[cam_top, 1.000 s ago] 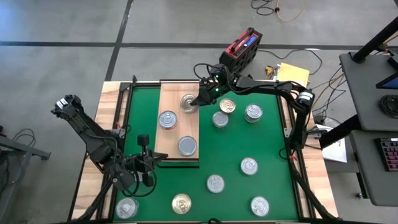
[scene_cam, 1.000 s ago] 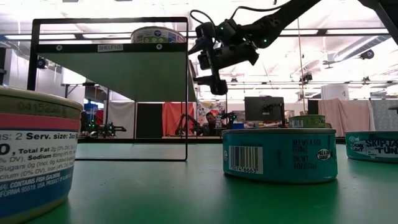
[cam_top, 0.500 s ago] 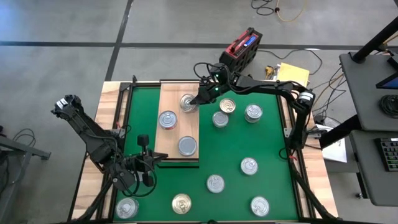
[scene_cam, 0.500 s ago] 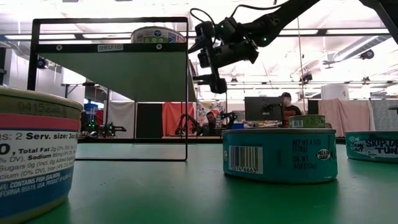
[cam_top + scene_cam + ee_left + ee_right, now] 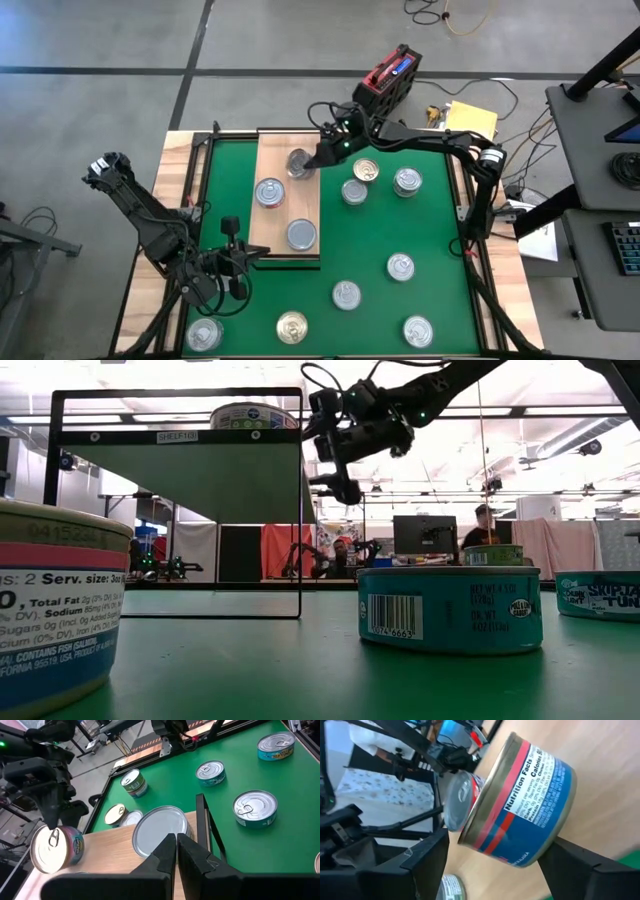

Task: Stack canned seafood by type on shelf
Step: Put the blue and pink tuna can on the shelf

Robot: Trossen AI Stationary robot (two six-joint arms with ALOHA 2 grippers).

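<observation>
Two arms, left claw (image 5: 232,226) shut and empty at the shelf's (image 5: 272,150) near corner, three tins on the shelf, right claw (image 5: 312,163) spread around the farthest tin (image 5: 297,163), tilted, eight tins on the green tabletop (image 5: 370,235)

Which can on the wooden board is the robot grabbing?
The far can, between the right pincer's fingers. The other two cans sit untouched.
</observation>
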